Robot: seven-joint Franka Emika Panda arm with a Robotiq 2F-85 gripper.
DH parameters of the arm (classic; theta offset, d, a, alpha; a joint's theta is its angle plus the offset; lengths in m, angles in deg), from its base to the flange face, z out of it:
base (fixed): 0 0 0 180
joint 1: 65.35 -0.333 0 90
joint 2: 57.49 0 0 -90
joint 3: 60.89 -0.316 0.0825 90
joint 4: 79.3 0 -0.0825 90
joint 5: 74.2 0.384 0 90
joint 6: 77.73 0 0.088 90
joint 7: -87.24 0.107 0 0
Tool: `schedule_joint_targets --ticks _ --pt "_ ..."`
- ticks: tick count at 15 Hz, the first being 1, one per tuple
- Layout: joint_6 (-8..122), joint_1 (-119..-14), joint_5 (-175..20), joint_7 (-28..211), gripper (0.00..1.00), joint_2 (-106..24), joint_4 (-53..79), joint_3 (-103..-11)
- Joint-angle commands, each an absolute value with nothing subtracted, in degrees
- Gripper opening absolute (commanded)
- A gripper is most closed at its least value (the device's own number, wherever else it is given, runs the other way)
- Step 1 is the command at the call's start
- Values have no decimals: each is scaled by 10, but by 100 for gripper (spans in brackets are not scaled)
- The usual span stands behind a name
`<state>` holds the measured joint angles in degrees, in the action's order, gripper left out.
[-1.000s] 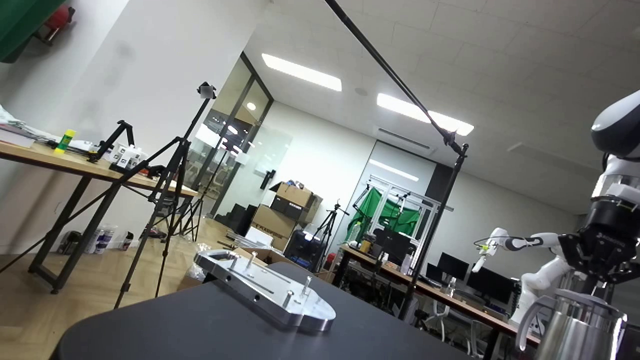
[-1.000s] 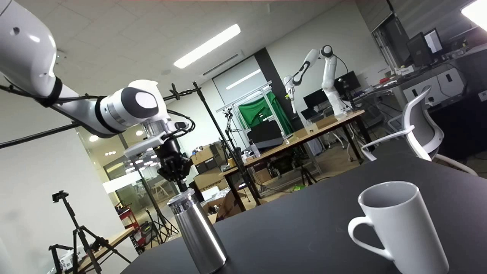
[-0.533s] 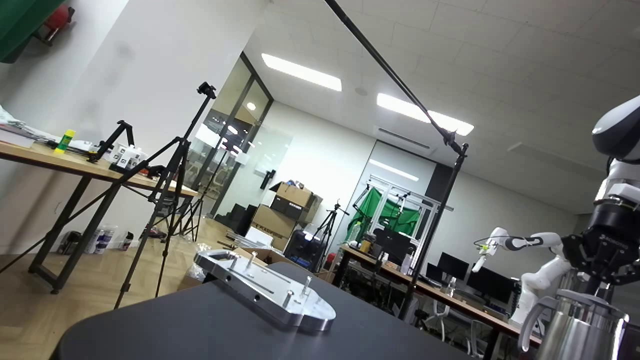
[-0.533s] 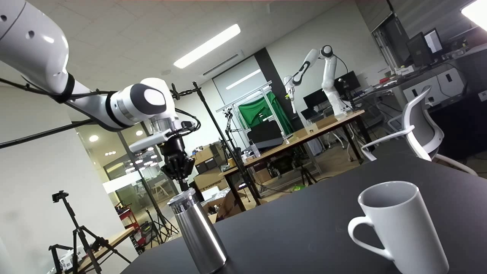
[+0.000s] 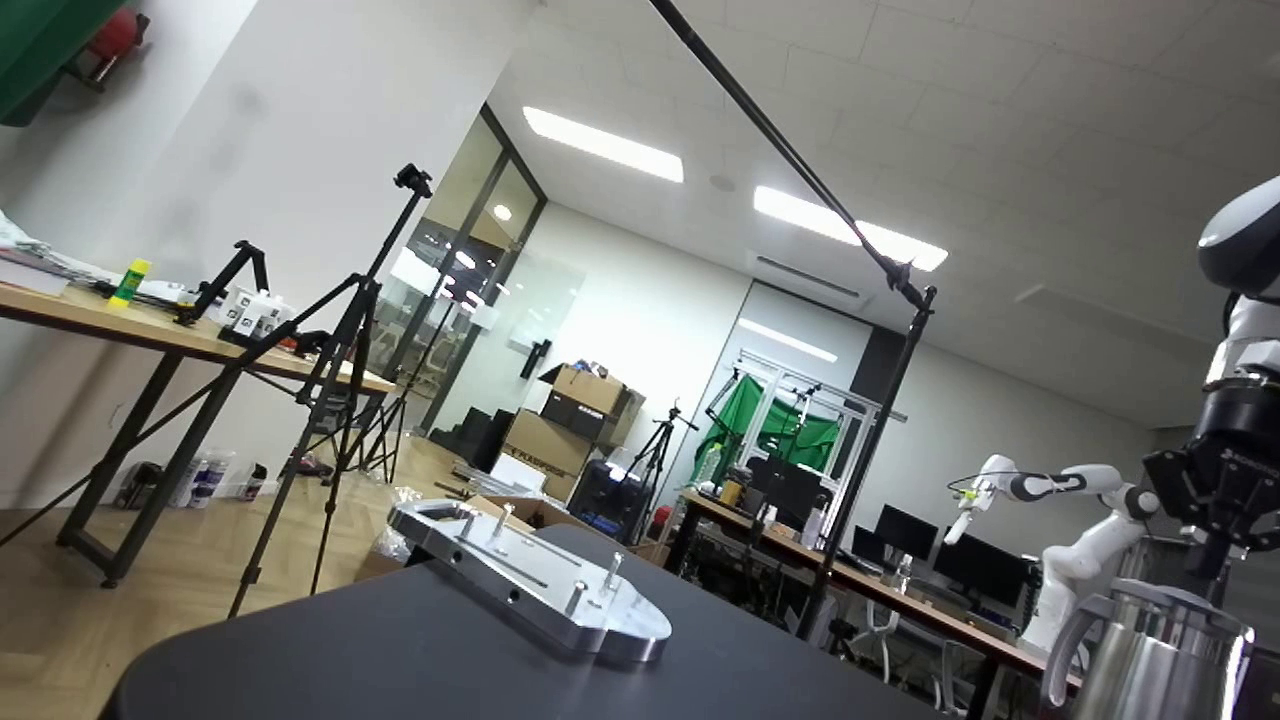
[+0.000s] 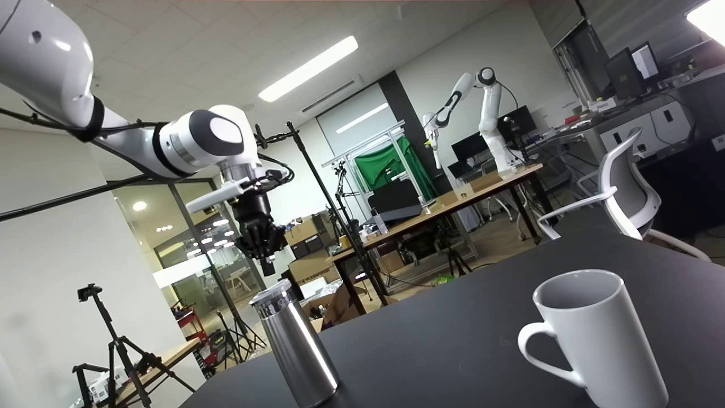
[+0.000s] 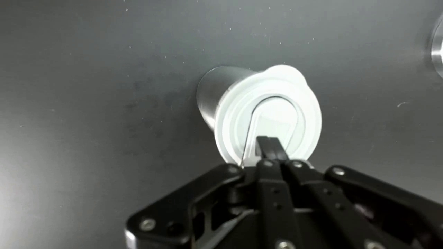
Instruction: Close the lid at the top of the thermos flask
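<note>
The thermos flask [image 6: 300,351], a shiny silver cylinder, stands upright on the black table. In another exterior view the flask [image 5: 1160,675] is cut off at the bottom right corner and shows a grey handle [image 5: 1070,640]. Its round pale grey lid [image 6: 273,292] sits on top. In the wrist view the lid [image 7: 282,77] has a round-ended flap [image 7: 275,114] lying in it; whether the flap is fully down I cannot tell. My gripper [image 7: 271,139] is shut and empty, fingertips together. In an exterior view the gripper [image 6: 268,271] points down, a little above the lid.
A white mug [image 6: 595,345] stands on the black table [image 6: 430,351]. A silver metal plate with pegs [image 5: 540,575] lies at the table's edge. In the wrist view a shiny metal thing [image 7: 437,50] is cut off at the right edge.
My shut gripper has moved sideways and risen, from touching or nearly touching the lid to a little above it. The flask's handle has shifted slightly right in an exterior view.
</note>
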<state>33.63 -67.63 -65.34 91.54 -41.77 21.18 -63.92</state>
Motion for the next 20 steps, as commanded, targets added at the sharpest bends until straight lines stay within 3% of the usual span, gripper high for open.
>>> schedule_joint_targets --ticks 1,4,5,8,16,20 --pt "277 -676 -656 906 0 -463 209 -638" --pt "251 -676 -665 893 0 -495 219 -637" --pt "246 -676 -671 889 26 -505 224 -636" --pt "250 -676 -715 897 39 -534 245 -631" --pt "316 -665 -719 910 95 -557 320 -619" --pt "324 -665 -721 912 100 -553 328 -618"
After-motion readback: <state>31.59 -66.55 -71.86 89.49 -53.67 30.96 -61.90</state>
